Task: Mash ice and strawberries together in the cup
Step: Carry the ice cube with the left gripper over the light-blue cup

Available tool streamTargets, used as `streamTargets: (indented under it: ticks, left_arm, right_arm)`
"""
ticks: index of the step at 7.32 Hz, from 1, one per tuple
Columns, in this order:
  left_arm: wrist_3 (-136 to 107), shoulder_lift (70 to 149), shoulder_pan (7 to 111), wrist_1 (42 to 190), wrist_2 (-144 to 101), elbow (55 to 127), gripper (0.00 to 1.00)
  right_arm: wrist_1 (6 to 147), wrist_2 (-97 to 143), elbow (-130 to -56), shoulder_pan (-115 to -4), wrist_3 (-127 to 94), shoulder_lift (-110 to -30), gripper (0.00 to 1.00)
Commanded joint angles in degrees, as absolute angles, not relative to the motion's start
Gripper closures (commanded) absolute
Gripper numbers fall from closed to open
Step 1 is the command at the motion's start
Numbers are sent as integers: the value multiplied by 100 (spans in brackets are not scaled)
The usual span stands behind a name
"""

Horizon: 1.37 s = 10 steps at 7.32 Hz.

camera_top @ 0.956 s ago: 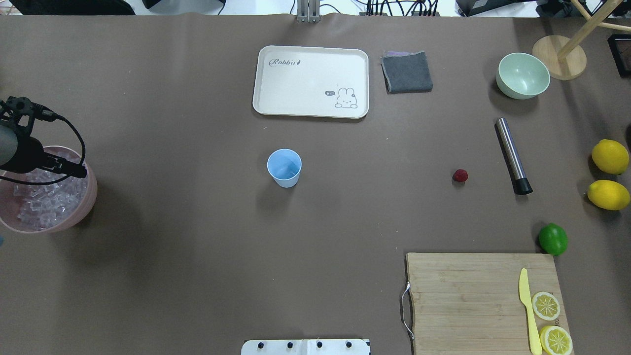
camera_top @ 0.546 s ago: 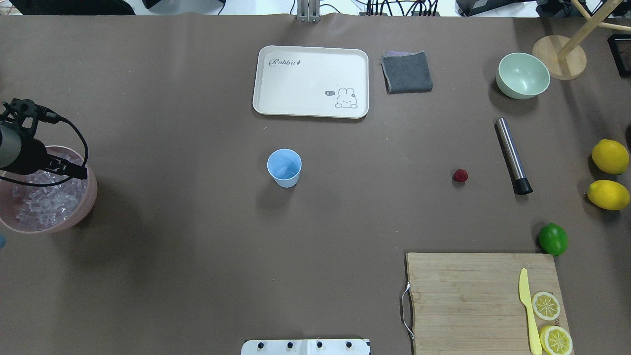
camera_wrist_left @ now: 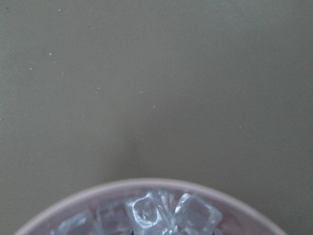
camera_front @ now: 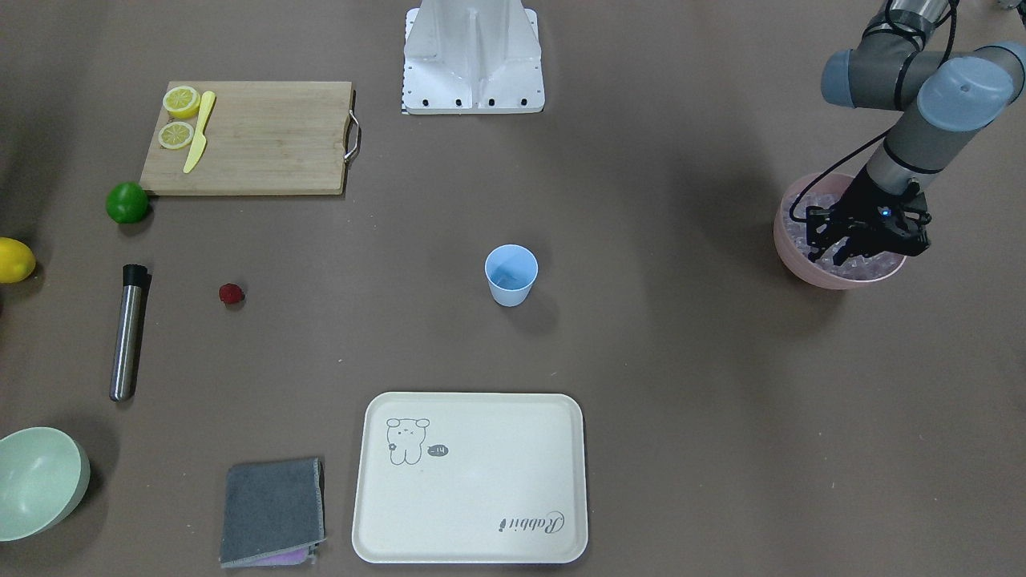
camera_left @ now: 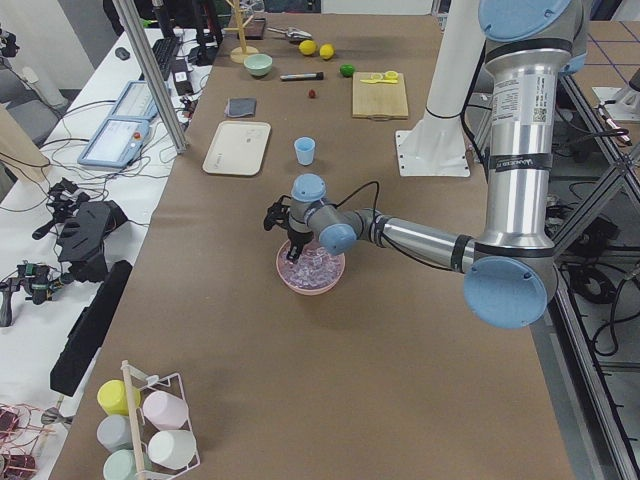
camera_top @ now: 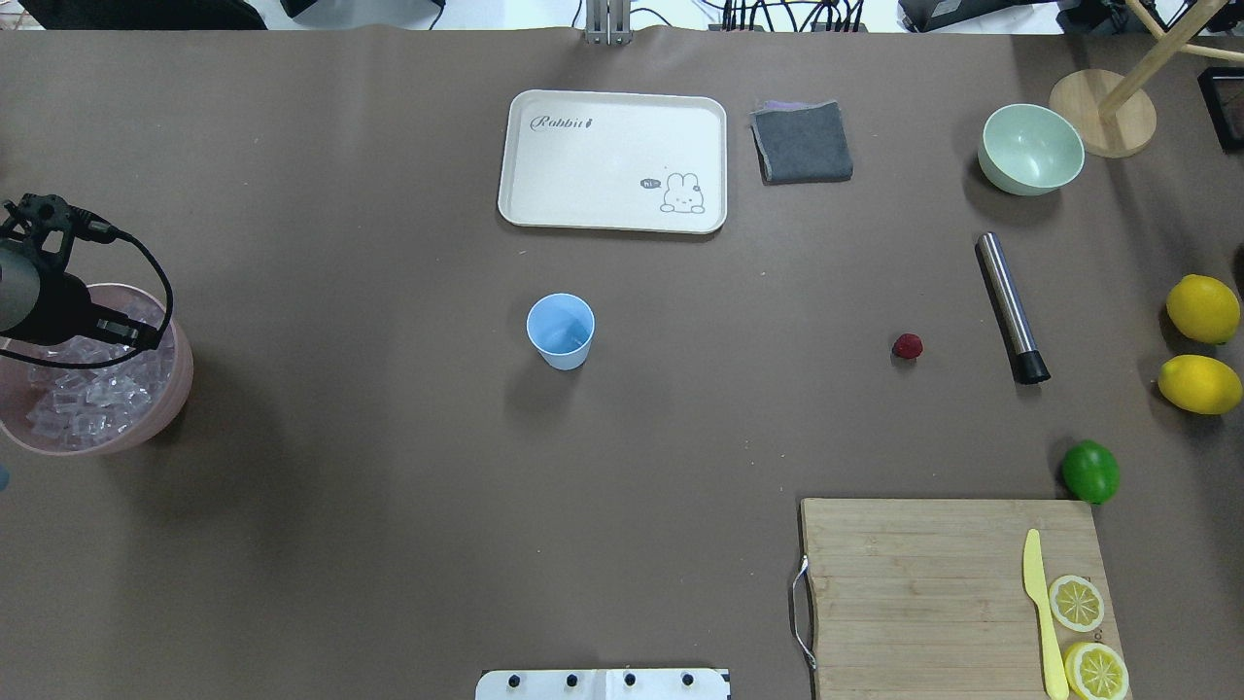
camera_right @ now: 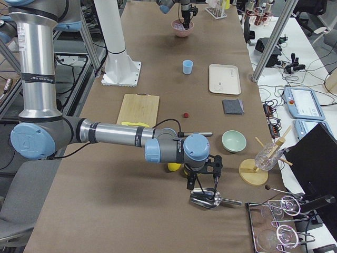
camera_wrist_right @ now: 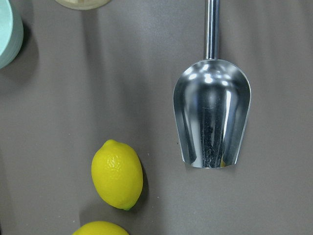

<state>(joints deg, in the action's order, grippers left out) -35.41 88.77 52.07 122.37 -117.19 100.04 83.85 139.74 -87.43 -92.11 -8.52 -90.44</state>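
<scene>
The left gripper hangs low over the pink bowl, fingers closing, apparently ready to pinch ice for the blue cup standing well apart mid-table.

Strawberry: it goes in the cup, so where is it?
In the overhead view the strawberry lies on the table's right half, just left of the steel rod, well right of the cup.

Overhead and front cameras look steeply down on the surface from opposite sides, sharing the cup; two end cameras look along it; wrist cameras sit close.
</scene>
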Motion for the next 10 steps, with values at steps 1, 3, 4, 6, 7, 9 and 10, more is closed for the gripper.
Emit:
streamTargets:
  ticks: [1, 3, 4, 6, 7, 9, 10]
  left_arm:
    - [-3533, 8816, 5247, 12234, -11768, 10186, 94]
    - [-3516, 8545, 5273, 12217, -11786, 10545, 100]
    - [-3507, 8334, 5326, 12217, -11786, 10799, 100]
    - [-3507, 8218, 5624, 12208, -11786, 11100, 100]
    - [-3585, 8444, 5625, 12208, -11795, 11188, 100]
    - [-4710, 9460, 5512, 12217, -11882, 11127, 100]
    - [-5511, 10005, 5093, 12191, -11848, 11075, 100]
  right_arm:
    - [8385, 13975, -8728, -9211, -853, -9044, 0]
    - [8385, 13966, -8728, -9211, -853, -9035, 0]
    - [8385, 13975, -8728, -9211, -853, -9035, 0]
    - [8385, 13966, -8728, -9211, -853, -9035, 0]
    - [8385, 13975, -8736, -9211, -853, -9026, 0]
    - [8385, 13975, -8745, -9211, -852, -9035, 0]
    - [8385, 13975, -8736, -9211, -853, -9035, 0]
